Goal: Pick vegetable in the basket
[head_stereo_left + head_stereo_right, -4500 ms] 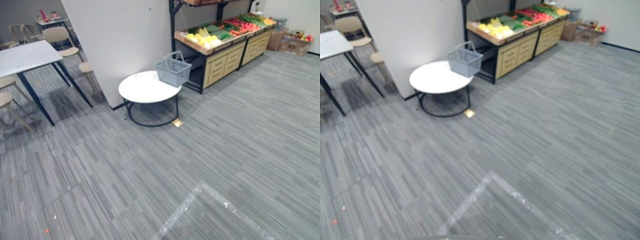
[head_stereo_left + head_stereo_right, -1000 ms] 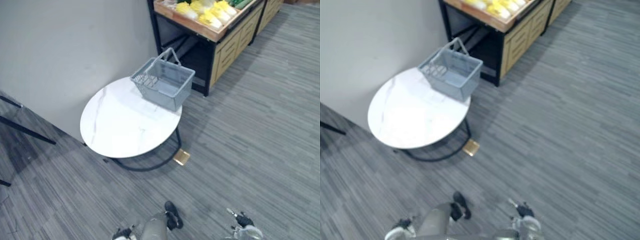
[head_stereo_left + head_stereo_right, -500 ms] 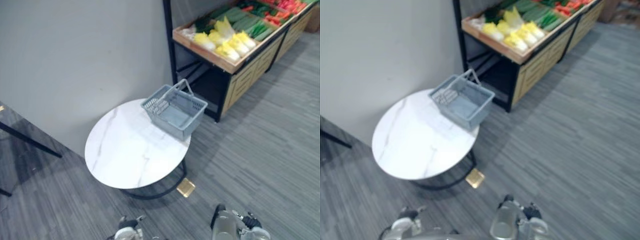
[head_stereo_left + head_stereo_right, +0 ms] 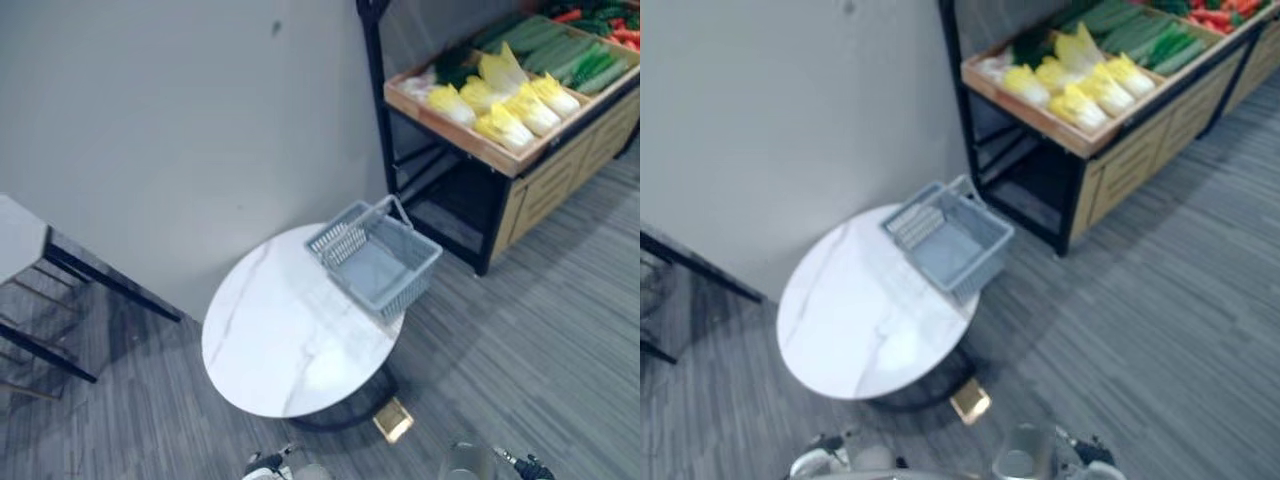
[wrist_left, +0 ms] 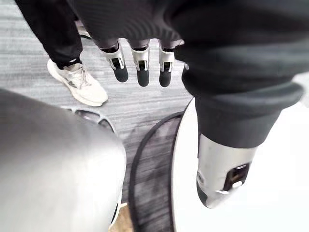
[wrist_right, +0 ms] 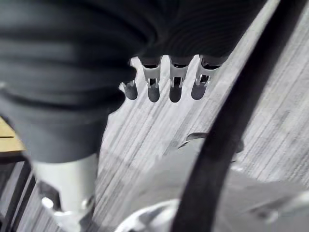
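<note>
Left hand: my left hand [image 5: 143,72] hung with its fingers straight and slack, thumb apart, holding nothing. Past the fingertips lay a person's pale shoe [image 5: 79,86].
Right hand: my right hand [image 6: 175,88] was just as loose and empty, with only the grey carpet [image 4: 560,330] beyond it.
Table: a round white table [image 4: 270,345] sat low in the centre of the head view, the nearest thing to me.
Basket: the grey basket [image 4: 378,262] stood on the table's upper right edge, handle up and empty.
Vegetables: yellow cabbages [image 4: 505,108] lay side by side in a wooden tray [image 4: 452,142] at the upper right of the frame. Green vegetables [image 4: 560,50] lay behind them towards the corner.
Direction: from both hands the cabbages lay ahead and to the right, beyond the basket and well apart. I judged the right hand the nearer.
Cabbage axis: I could not read it surely.
Next move: I reckoned I had to walk closer before reaching.
</note>
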